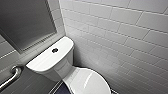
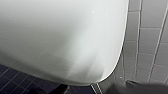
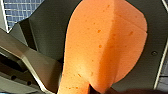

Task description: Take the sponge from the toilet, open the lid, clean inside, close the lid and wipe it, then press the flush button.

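One sponge (image 3: 105, 47), orange and porous, hangs very close before the right wrist camera. It seems to be clamped by the fingers of the right gripper (image 3: 98, 88), because a dark tip presses into its narrow end, but most of the grip is covered by the sponge itself. Whether the left gripper is open or closed, I cannot tell.

In the head view the toilet (image 1: 62, 67) stands in the corner of the tiled wall (image 1: 125, 37). Its lid (image 1: 87, 82) lies down on the bowl, and the flush button (image 1: 54, 50) sits in the middle of the cistern top (image 1: 42, 61), which carries nothing else. So I judge that the picking is done and that opening the lid is the step in hand. To do it well, the free gripper should catch the front edge of the lid and lift it along the arc of its hinge. The sponge should meanwhile stay firmly held and away from the wall.

Some things are hard to read. The lid's front edge is cut off in the head view. The left wrist view shows a white curved surface (image 2: 62, 37) above the dark floor tiles (image 2: 15, 82); I cannot say if this is lid or bowl.
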`<state>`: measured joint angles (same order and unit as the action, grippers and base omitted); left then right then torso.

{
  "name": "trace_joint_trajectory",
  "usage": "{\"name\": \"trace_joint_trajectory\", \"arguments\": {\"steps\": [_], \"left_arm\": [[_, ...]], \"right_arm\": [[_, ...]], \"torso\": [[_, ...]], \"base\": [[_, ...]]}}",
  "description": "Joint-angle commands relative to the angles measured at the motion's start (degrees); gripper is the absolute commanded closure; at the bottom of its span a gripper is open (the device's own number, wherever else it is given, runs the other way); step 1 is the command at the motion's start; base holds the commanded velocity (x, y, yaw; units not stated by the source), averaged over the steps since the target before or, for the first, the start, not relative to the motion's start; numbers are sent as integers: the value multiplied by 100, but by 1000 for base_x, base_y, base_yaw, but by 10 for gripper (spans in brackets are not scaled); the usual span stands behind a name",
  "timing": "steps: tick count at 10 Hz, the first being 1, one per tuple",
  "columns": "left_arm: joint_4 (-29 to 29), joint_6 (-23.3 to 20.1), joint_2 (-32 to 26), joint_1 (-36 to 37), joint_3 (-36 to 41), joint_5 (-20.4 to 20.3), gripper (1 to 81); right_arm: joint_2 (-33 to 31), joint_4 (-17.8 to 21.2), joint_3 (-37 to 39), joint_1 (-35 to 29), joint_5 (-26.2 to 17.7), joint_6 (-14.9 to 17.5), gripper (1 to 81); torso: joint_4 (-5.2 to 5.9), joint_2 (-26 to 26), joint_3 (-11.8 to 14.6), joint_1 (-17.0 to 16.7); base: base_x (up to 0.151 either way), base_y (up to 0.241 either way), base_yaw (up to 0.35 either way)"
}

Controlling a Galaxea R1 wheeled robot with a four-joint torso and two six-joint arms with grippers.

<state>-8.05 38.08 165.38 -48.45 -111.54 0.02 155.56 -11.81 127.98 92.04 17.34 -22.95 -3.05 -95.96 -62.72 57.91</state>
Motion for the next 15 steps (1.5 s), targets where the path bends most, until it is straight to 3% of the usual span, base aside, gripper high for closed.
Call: {"name": "trace_joint_trajectory", "arguments": {"steps": [1,3,6,10,12,15], "left_arm": [[5,129,198,674,115,-178,10],[5,471,434,718,-315,-170,10],[5,533,505,849,-386,-178,10],[5,665,295,937,-43,-372,10],[-4,841,40,964,273,-679,10],[-4,903,-13,964,265,-697,10]], "right_arm": [[-93,-111,-63,92,-371,2,811],[-93,-102,-72,83,-372,-7,811],[-84,-111,-72,83,-380,-16,811],[-40,-120,-72,57,-398,2,811],[-32,-120,-63,48,-406,2,811],[-23,-111,-63,48,-406,-7,811]], "torso": [[0,0,0,0],[0,0,0,0],[0,0,0,0],[0,0,0,0],[0,0,0,0],[0,0,-2,0]], "base": [[0,0,0],[0,0,0],[0,0,0],[0,0,0],[0,0,0],[0,0,0]]}}
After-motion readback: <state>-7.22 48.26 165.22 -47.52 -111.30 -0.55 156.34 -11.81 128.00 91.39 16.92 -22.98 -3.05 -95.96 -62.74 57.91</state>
